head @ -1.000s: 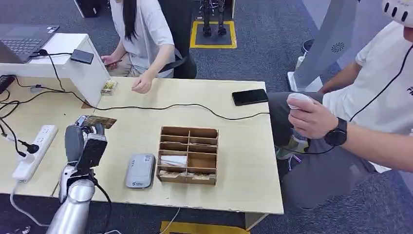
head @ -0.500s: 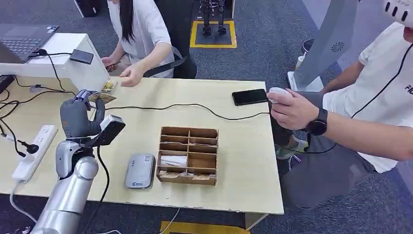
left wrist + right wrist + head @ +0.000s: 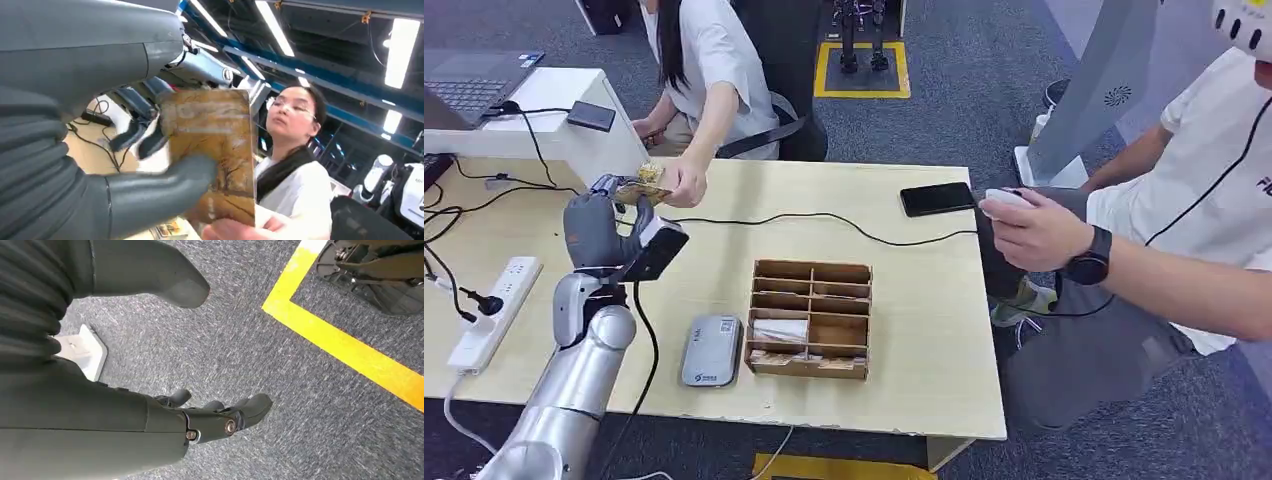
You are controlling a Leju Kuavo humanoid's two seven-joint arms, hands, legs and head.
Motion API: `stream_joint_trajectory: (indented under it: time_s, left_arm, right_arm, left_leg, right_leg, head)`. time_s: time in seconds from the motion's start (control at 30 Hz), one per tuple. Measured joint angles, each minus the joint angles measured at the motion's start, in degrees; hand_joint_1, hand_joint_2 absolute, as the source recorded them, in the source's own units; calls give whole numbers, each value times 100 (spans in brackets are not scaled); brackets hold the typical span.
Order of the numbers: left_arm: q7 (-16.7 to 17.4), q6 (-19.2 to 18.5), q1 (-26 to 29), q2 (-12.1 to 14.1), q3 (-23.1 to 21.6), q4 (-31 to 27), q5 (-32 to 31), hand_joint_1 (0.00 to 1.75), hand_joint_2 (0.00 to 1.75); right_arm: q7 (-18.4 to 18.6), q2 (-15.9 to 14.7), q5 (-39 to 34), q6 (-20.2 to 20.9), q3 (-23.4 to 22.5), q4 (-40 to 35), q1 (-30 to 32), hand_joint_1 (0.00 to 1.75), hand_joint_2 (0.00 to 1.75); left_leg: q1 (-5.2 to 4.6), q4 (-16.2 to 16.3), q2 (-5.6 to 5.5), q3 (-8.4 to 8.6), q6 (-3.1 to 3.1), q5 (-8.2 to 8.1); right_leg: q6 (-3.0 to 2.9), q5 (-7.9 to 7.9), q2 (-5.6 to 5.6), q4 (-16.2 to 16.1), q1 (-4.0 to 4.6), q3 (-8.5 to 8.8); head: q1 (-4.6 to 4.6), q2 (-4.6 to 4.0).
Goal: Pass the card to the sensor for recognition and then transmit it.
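Left hand (image 3: 596,225): grips card (image 3: 636,189), far left.
Person's hand (image 3: 684,183): touching card; release only once it holds firmly.
Right hand (image 3: 200,415): hangs empty, fingers apart.

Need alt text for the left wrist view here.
The robot's left hand holds a brown patterned card upright, thumb across its face, while a person's hand reaches its lower edge. The person in white sits behind, under ceiling strip lights.
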Motion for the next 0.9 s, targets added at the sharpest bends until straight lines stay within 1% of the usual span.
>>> stream_joint_trajectory:
  time_s: [0.13, 0.17, 0.27, 0.33, 0.4, 0.47, 0.53, 0.57, 0.6, 0.63, 0.7, 0.8, 0.9]
  left_arm:
    - [-2, -186, -11, -11, 0, 37, 372, 0, 175]
    - [116, -317, -13, -28, 0, 41, 534, 0, 175]
    - [295, -446, -9, -90, 0, 39, 653, 0, 175]
    - [300, -535, 39, -114, 0, 5, 757, 0, 175]
    - [231, -730, 159, -111, 0, -112, 966, 0, 175]
    - [105, -1093, 321, -90, -2, -347, 1227, 0, 175]
    - [5, -1828, 589, 62, -87, -711, 1527, 0, 175]
    - [-94, -2163, 751, 186, -155, -919, 1593, 0, 175]
    - [-226, -2346, 927, 291, -241, -1126, 1617, 0, 175]
    - [-383, -2428, 1091, 367, -289, -1391, 1608, 0, 175]
    - [-549, -2500, 1393, 475, -413, -1854, 1440, 0, 175]
    - [-592, -2588, 1797, 660, -798, -2521, 1117, 0, 175]
    - [-579, -2640, 1984, 776, -1184, -2934, 952, 0, 175]
  right_arm:
    - [15, -7, -11, 0, 0, 0, 0, 0, 175]
    - [33, -7, -45, -4, 0, 0, 0, 0, 175]
    - [81, -7, -92, -15, 0, 0, 4, 0, 175]
    - [98, -7, -96, -24, 0, 0, 8, 0, 175]
    - [111, -7, -112, -28, 0, 0, 22, 0, 175]
    - [105, -7, -137, -31, -6, 2, 34, 0, 175]
    - [70, -7, -214, -24, -20, 2, 42, 0, 175]
    - [63, -7, -221, -20, -28, 2, 52, 0, 175]
    - [63, -7, -223, -11, -35, 2, 65, 0, 175]
    - [61, -7, -227, -9, -50, 2, 79, 0, 175]
    - [61, -7, -280, -7, -70, 0, 98, 0, 175]
    - [44, -7, -310, -9, -127, 0, 99, 0, 175]
    - [-2, -7, -315, -15, -181, 0, 97, 0, 175]
  left_leg:
    - [0, 0, 0, 0, 0, 0]
    - [0, 0, 0, 0, 0, 0]
    - [0, 0, 0, -2, 0, 0]
    - [0, 0, 2, -2, 0, 0]
    - [0, 0, 3, -3, 0, 0]
    - [0, 0, 2, -4, 1, -1]
    - [0, -2, 10, -3, -1, -4]
    - [1, -2, 13, -4, -1, -4]
    - [1, -2, 13, -8, -1, -4]
    - [1, -2, 12, -10, -1, -4]
    - [0, -2, 9, -15, 0, -4]
    - [0, -2, 9, -17, 0, -4]
    - [-1, -1, 7, -17, 0, -4]
  right_leg:
    - [0, 0, 0, 0, 0, -1]
    - [0, 0, -1, 0, 0, 0]
    - [0, 0, -1, 0, 0, 1]
    - [0, 1, 1, 1, 0, 1]
    - [0, 1, 3, 1, 0, 0]
    - [0, -1, 1, 0, 0, -1]
    - [0, -1, 9, 1, 0, -2]
    - [0, -2, 15, 1, 0, -7]
    - [0, -2, 15, 1, 0, -10]
    - [0, -3, 14, 1, 0, -13]
    - [0, -4, 10, 0, 0, -16]
    - [0, -3, 9, -1, 0, -18]
    - [1, -2, 6, -1, -1, -17]
  head:
    - [-2, 0]
    - [0, 0]
    - [0, 0]
    - [0, 0]
    - [0, 0]
    - [0, 0]
    - [0, 0]
    - [-2, 0]
    - [2, 0]
    - [-4, 0]
    - [0, 0]
    - [2, 0]
    - [0, 0]
